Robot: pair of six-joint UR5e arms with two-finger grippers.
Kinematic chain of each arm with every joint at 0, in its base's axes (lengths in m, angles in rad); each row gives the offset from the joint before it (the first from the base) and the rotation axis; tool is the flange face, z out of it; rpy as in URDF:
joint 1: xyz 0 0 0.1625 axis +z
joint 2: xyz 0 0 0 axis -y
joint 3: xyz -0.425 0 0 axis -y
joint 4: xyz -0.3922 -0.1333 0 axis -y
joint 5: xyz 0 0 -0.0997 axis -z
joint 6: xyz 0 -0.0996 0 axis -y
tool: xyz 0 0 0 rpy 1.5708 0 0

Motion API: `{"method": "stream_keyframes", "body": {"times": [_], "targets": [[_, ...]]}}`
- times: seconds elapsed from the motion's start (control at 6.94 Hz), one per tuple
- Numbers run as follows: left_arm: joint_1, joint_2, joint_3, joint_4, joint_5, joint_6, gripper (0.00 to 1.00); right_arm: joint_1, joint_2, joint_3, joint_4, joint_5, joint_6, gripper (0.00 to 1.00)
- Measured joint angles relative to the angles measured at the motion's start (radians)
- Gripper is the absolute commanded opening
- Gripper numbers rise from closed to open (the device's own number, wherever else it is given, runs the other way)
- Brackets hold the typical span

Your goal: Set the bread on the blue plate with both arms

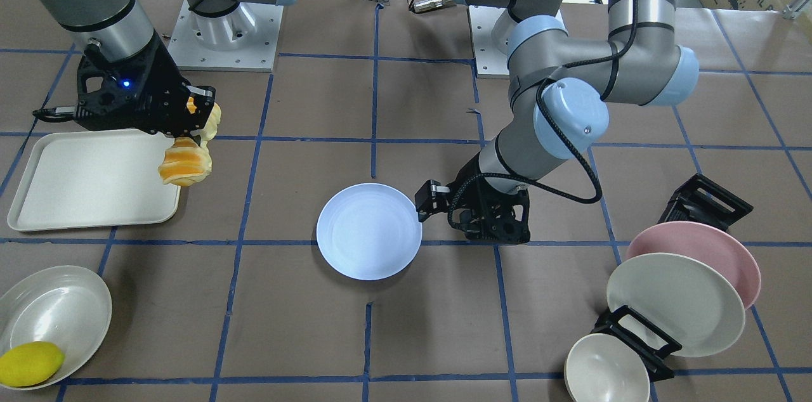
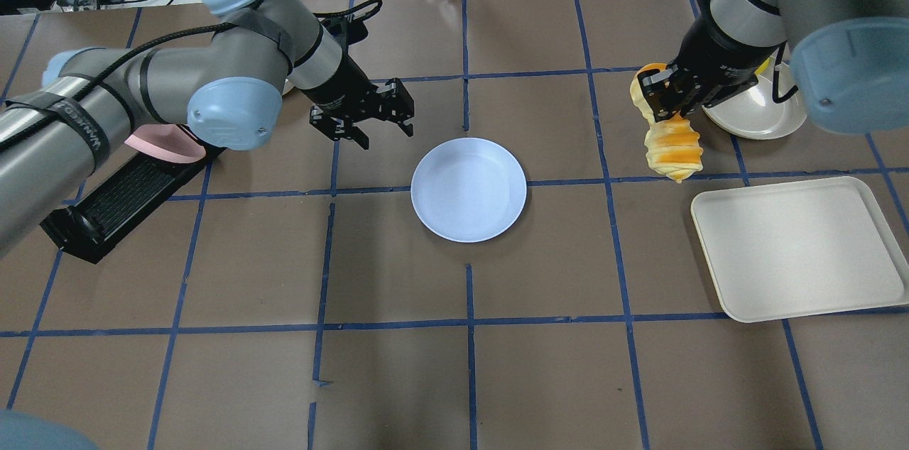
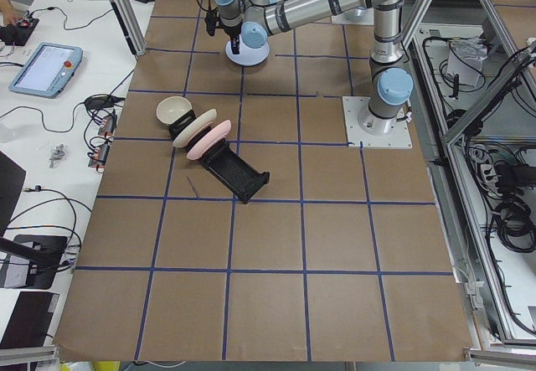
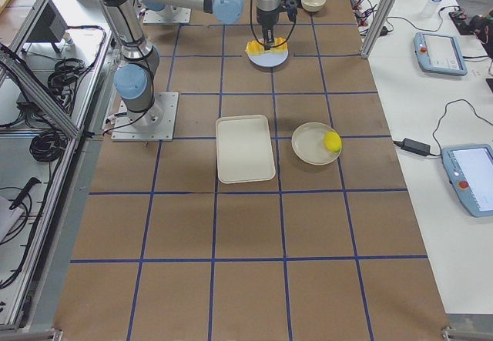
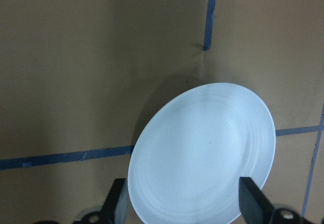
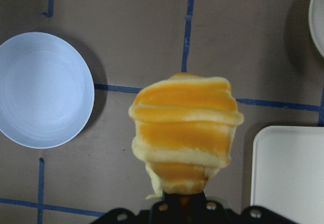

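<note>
Right gripper (image 2: 664, 96): closed on one end of the bread (image 2: 671, 141). The loaf hangs free below the jaws, clear of the table, with its striped lower end unsupported. The right wrist view shows bare table directly beneath it, and a corner of the cream tray (image 2: 795, 251) off to one side. The bread is near that tray corner and well apart from the blue plate (image 2: 469, 189).

Left gripper (image 2: 382, 125): jaws spread wide, nothing between them. It is held well above the table, just beside the blue plate's rim on the robot's left side. In the left wrist view both fingers (image 5: 117, 205) frame the plate's near edge. Neither finger touches the rim.

Blue plate: flat on the table at centre, nothing on it.

Other items noted: a lemon (image 1: 30, 364) in a white bowl (image 1: 70, 300), beyond the tray
</note>
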Motion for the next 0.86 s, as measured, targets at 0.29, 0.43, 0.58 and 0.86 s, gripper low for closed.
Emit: {"method": "stream_keyframes", "body": {"times": [0.29, 0.43, 0.58, 0.86], "targets": [[0.046, 0.13, 0.014, -0.16, 0.121, 0.004, 0.98, 0.088, 0.059, 0.003, -0.055, 0.029, 0.065, 0.04], [0.068, 0.199, 0.025, -0.247, 0.154, 0.005, 0.98, 0.14, 0.121, 0.006, -0.146, 0.033, 0.125, 0.04], [0.077, 0.263, 0.03, -0.309, 0.2, 0.006, 0.99, 0.186, 0.192, 0.007, -0.242, 0.031, 0.189, 0.04], [0.08, 0.335, 0.044, -0.396, 0.268, 0.005, 0.99, 0.296, 0.333, 0.009, -0.421, -0.016, 0.307, 0.04]]}}
